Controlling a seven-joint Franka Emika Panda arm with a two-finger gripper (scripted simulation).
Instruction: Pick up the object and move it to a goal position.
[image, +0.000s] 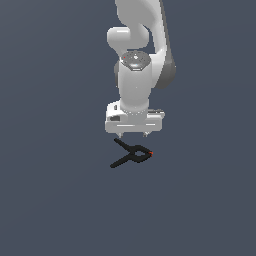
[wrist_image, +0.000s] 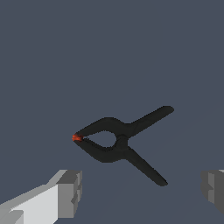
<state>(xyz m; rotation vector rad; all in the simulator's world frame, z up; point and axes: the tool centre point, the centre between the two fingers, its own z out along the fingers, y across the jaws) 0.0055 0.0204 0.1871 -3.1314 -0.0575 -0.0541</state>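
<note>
A small black spring clamp lies flat on the dark grey surface, X-shaped with two thin splayed handles and looped jaws. Its orange-red tip points to the exterior view's right. My gripper hangs just above and behind the clamp, open and empty, fingers pointing down. In the wrist view the clamp lies between and beyond my two grey fingertips, which stand wide apart, wider than the clamp. Its orange-red tip shows clearly there.
The white arm rises above the gripper. The plain dark grey surface fills the rest of both views. No goal marker shows.
</note>
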